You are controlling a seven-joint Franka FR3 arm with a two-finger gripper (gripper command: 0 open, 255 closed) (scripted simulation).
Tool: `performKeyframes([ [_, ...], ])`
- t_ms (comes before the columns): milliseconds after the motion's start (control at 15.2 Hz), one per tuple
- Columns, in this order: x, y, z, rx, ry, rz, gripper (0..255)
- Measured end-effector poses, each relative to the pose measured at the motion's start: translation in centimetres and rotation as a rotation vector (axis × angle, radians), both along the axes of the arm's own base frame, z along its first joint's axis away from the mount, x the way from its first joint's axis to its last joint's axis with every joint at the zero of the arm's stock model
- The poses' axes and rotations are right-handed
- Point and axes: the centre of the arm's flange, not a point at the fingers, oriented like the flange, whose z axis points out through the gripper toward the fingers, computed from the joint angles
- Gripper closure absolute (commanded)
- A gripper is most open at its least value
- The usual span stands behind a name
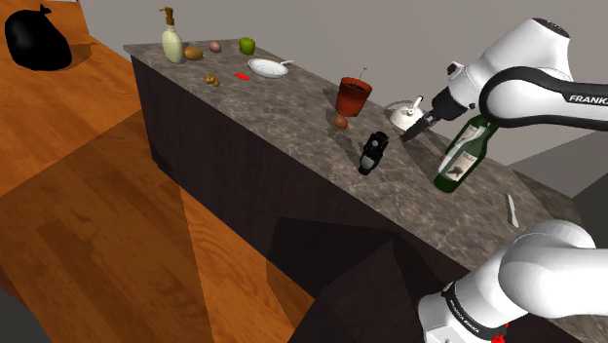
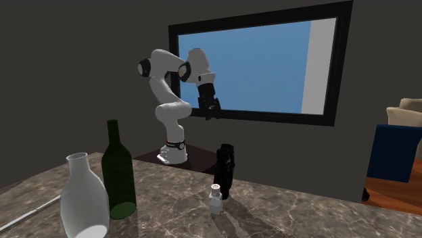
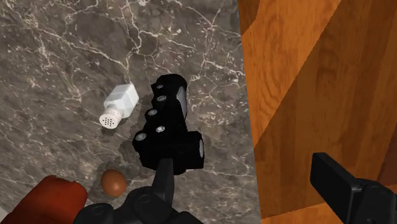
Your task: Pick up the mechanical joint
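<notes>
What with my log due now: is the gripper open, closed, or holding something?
Gripper: open, holding nothing; its fingers stand apart over the black mechanical joint, which they do not clasp.

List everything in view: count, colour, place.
mechanical joint: 1, black, counter's floor-side edge
shaker: 1, white, beside the joint
egg: 1, brown, by the pot
pot: 1, red-brown, mid counter
bottle: 1, green, counter, towards the stand
vase: 1, white, beside the bottle
apple: 1, green, counter's far end
soap dispenser: 1, pale, far end
plate: 1, white, far end
counter: 1, dark marbled
arm: 1, white
end effector: 1, black, open, over the counter near the joint
</notes>
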Motion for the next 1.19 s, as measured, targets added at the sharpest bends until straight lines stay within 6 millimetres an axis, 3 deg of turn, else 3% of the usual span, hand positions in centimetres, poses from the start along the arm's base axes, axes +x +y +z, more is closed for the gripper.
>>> performKeyframes([
  [792,5.8,-7.4,-12.1,-0.100,-0.179,0.132,0],
  [1188,6.3,-8.4,-15.6,-0.119,-0.199,0.146,0],
])
